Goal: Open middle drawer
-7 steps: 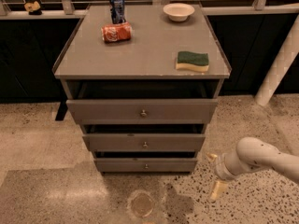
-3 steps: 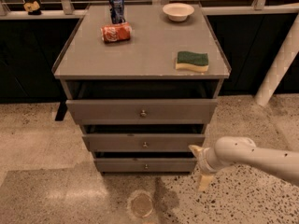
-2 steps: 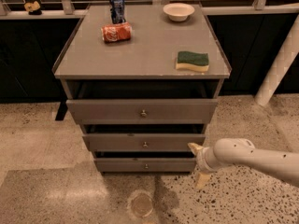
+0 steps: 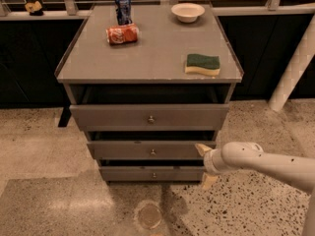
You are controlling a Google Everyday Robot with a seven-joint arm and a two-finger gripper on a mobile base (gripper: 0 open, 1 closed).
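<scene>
Cream-tipped gripper [image 4: 205,165] hangs at the right end of the middle drawer [image 4: 123,150], its 2 fingers [image 4: 202,148] spread, gripping nothing; upper fingertip overlaps the drawer front, contact unclear.

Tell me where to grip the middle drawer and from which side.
Grip the middle drawer by its small round knob, coming straight at the front; its right end offers another hold. The hand, open, sits off its right end.
</scene>
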